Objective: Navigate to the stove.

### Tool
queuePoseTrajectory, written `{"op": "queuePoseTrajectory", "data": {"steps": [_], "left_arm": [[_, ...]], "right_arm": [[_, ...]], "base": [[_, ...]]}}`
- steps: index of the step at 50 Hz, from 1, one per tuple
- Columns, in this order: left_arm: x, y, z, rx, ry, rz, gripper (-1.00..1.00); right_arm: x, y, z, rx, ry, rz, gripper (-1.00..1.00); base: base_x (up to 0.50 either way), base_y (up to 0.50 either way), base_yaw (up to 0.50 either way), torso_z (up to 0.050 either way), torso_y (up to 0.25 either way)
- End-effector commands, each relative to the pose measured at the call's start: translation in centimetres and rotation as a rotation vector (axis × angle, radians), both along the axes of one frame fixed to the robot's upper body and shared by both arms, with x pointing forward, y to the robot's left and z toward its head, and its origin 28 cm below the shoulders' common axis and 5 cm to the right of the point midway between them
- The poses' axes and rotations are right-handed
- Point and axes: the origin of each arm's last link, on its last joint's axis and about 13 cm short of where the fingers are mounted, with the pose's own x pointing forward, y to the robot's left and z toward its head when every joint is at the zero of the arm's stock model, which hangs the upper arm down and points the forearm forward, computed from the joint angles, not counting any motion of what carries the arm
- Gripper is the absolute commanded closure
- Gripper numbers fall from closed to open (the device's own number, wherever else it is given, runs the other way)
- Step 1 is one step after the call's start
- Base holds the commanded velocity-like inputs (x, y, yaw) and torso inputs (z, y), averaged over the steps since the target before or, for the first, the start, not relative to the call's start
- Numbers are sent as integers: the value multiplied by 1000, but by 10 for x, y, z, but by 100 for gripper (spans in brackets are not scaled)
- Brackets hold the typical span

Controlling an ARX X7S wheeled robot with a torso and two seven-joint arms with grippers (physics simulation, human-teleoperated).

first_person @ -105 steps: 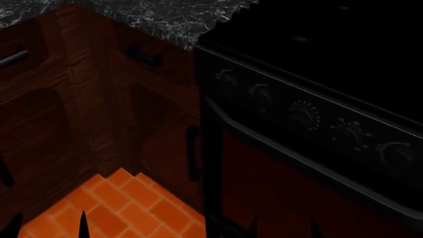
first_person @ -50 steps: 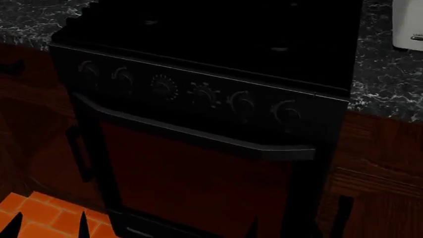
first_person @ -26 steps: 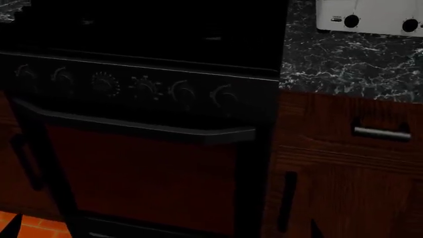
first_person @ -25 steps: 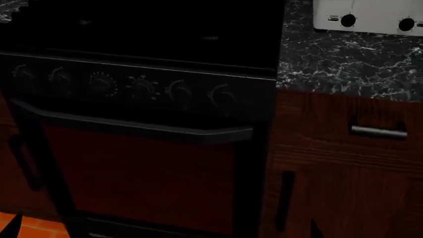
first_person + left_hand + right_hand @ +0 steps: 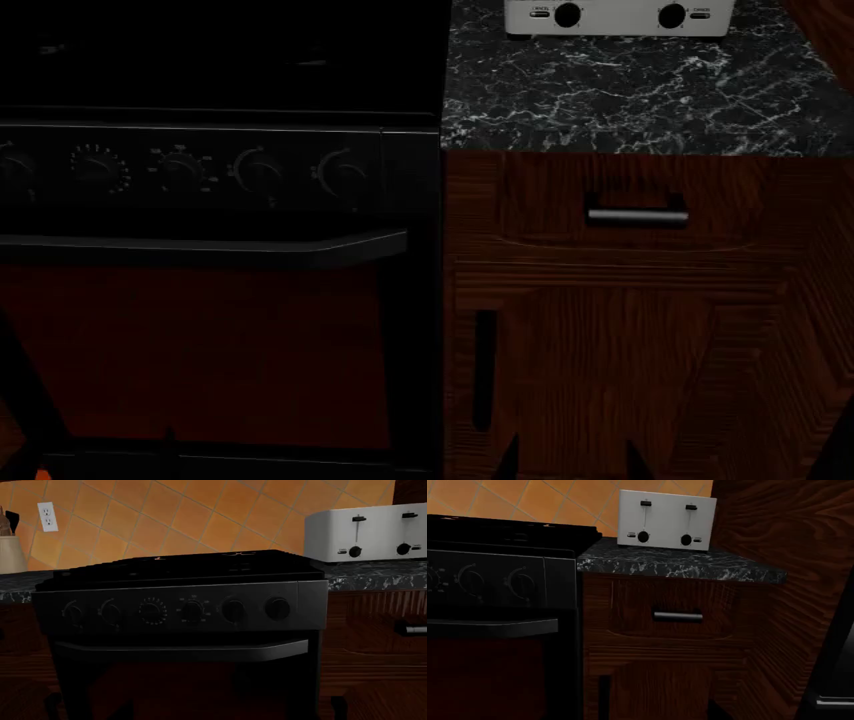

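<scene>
The stove (image 5: 214, 180) fills the left half of the head view, close in front: black, with a row of round knobs, a long bar handle (image 5: 200, 246) and a dark oven door. The left wrist view shows the stove (image 5: 180, 610) head-on. The right wrist view catches only the stove's (image 5: 494, 585) right part. At the head view's bottom edge only dark fingertips show. Those of my left gripper (image 5: 100, 462) and of my right gripper (image 5: 571, 466) stand apart with nothing between them. Neither wrist view shows its own jaws clearly in the dark.
A white toaster (image 5: 614, 15) sits on the dark marble counter (image 5: 627, 95) right of the stove. Below are a wooden drawer with a metal handle (image 5: 637, 213) and a cabinet door. A tall wooden panel (image 5: 780, 580) closes the right side. A wall outlet (image 5: 47, 516) is left of the stove.
The head view has swung to the right: the stove slid from the centre to the left half, and the counter, toaster and drawer came into the right half.
</scene>
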Motion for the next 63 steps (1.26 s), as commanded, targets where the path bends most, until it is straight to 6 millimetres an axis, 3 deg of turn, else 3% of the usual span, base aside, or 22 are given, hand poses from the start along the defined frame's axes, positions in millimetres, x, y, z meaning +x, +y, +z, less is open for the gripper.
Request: {"op": "queuePoseTrajectory", "data": {"steps": [1, 9, 51, 63], "left_arm": [[0, 1, -1, 2, 0, 1, -100], [-1, 0, 0, -3, -1, 3, -100], [-1, 0, 0, -2, 1, 2, -100], [-1, 0, 0, -3, 1, 1, -100]], "right_arm": [[2, 4, 1, -26, -8, -2, -100], [1, 3, 1, -28, 6, 37, -100], [0, 4, 1, -15, -3, 74, -100], [1, 4, 1, -8, -5, 74, -100]], "base": [[0, 0, 0, 0, 0], [1, -41, 0, 0, 0], [8, -486, 0, 0, 0], [-166, -159, 0, 0, 0]]}}
